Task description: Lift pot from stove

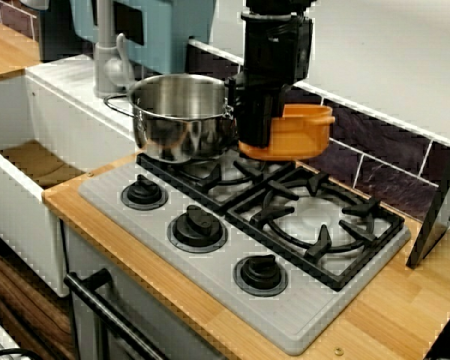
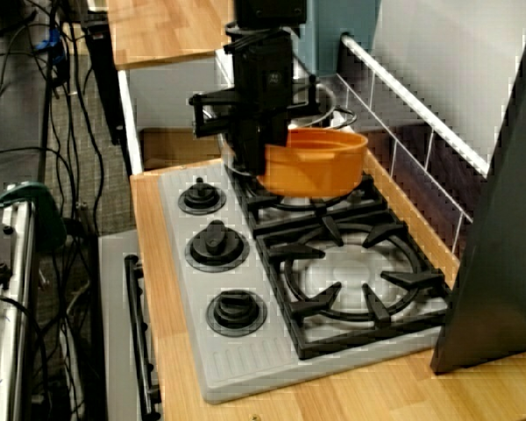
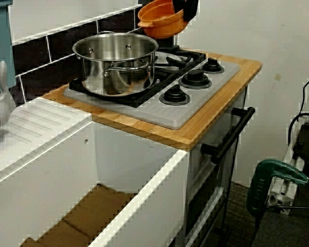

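Note:
The small orange pot [image 1: 298, 133] hangs in the air above the back of the grey stove [image 1: 315, 319], between its two black burner grates. It is clear of the grates and slightly tilted. My black gripper [image 1: 256, 139] comes down from above and is shut on the pot's rim on the side nearest the stove's front. In the view from the stove's right end, the pot [image 2: 320, 167] sits right of the gripper [image 2: 265, 153], above the stove [image 2: 245, 364]. From the sink side, the pot [image 3: 158, 21] and gripper [image 3: 183, 11] show at the top edge, high over the stove [image 3: 159, 112].
A large shiny steel pot [image 1: 181, 116] stands on the left burner, close beside the gripper. Three black knobs [image 1: 199, 226] line the stove's front. A tiled wall [image 1: 375, 161] runs behind, and a dark panel [image 1: 439, 217] leans at the right. A white sink [image 3: 51, 154] lies to the left.

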You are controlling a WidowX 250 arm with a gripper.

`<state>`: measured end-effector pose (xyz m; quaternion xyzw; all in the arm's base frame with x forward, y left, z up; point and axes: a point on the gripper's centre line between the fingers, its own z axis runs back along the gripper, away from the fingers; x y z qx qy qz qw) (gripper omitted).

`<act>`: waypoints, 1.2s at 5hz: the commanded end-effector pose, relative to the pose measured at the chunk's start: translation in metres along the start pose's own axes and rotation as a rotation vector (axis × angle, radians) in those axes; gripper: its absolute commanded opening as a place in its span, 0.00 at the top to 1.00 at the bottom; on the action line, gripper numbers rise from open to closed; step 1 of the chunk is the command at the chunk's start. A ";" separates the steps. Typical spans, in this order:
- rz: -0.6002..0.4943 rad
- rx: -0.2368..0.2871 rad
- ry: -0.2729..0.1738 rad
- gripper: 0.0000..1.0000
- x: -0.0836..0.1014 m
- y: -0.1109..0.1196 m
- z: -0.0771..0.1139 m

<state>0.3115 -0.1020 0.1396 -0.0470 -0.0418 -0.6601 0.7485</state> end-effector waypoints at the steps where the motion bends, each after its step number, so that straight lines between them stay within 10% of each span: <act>1: 0.019 0.210 0.033 1.00 -0.009 -0.001 0.048; 6: 0.010 0.280 0.032 1.00 -0.030 -0.014 0.096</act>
